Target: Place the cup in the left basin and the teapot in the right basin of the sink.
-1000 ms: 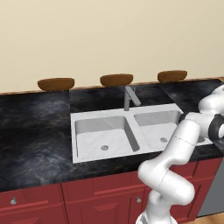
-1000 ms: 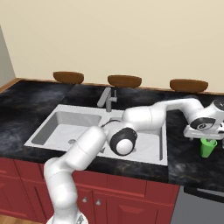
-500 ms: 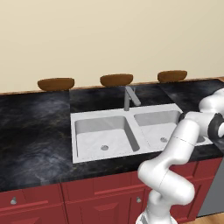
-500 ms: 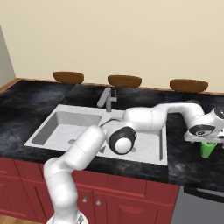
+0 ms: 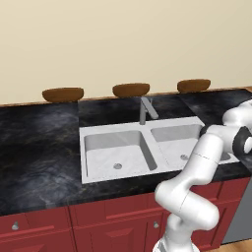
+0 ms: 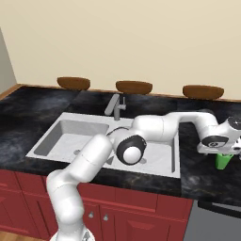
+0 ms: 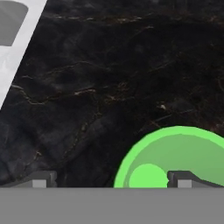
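Jaws spread wide astride the rim of the cup [image 7: 175, 159] on the desk [image 7: 109, 78], one finger inside, one outside: needs only closing to pinch.

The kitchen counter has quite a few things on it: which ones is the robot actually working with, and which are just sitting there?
Part of the job:
- cup, green, under the open claw
- left basin
- right basin

Just there:
- faucet
- three brown stool backs behind the counter
- red cabinets
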You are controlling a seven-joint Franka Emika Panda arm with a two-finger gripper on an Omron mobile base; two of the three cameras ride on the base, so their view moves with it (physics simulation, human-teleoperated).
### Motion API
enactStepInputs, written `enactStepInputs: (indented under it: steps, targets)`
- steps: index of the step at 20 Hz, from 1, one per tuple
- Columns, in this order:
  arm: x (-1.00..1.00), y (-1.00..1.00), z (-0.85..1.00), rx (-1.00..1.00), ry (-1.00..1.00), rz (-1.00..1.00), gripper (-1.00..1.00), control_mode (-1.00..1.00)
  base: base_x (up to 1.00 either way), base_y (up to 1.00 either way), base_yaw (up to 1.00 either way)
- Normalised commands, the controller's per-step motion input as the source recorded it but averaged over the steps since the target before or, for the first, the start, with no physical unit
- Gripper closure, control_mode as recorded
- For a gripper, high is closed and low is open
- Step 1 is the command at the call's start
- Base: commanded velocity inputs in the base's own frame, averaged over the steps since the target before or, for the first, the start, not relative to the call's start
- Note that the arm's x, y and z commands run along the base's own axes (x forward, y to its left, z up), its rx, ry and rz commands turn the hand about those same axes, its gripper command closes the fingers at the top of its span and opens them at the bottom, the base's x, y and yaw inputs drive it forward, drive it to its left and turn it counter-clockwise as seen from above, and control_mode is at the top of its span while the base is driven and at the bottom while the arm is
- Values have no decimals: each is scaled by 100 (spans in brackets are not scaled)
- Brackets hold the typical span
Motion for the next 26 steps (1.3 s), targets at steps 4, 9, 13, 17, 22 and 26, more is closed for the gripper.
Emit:
enactStepInputs:
  steps: [4,9,13,17,22,26]
  targets:
    - [18,0,-2,0,0,0,-100,-100,0,0,0]
    - [16,-1,-6,0,0,0,-100,-100,0,0,0]
    - [10,-7,-14,0,0,0,-100,-100,0,0,0]
    - [2,-13,-15,0,0,0,-100,-100,0,0,0]
    - [0,-2,-15,0,0,0,100,-100,0,0,0]
    - [0,0,-2,0,0,0,100,-100,0,0,0]
